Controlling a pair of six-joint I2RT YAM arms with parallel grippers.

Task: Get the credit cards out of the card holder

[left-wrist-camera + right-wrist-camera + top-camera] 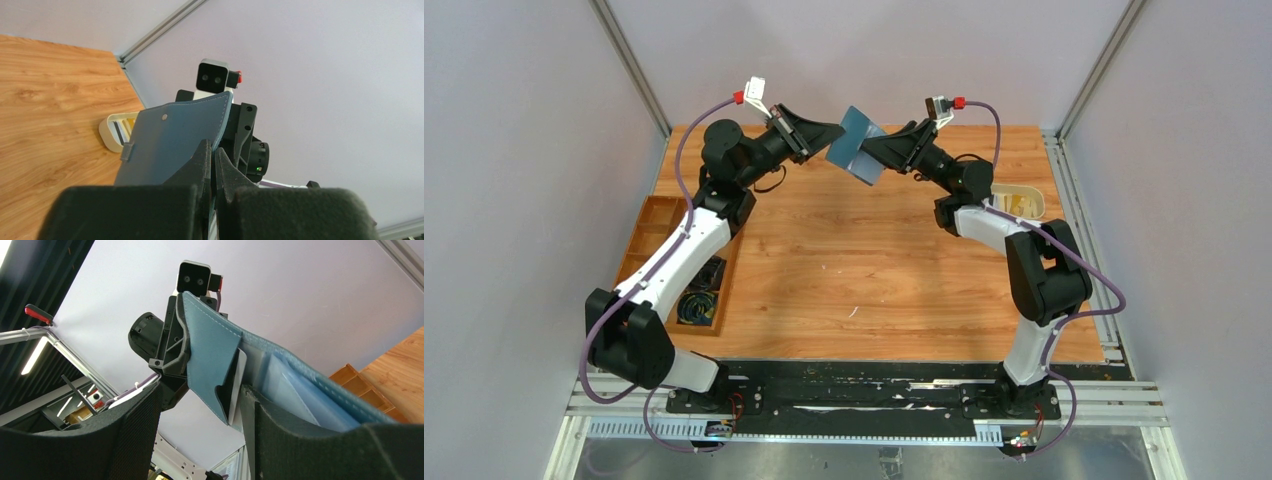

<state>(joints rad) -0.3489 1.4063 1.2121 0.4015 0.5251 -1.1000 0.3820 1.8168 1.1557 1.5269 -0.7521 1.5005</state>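
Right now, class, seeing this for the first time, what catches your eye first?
The blue wallet, held high in the air above the far side of the table. The left gripper is clamped on its edge, and in the right wrist view a white card peeks from its pocket.

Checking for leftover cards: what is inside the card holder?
One whitish card edge sticks out of a pocket in the card holder, seen from the right wrist. Beside it sit translucent sleeves; whether they hold more cards cannot be seen.
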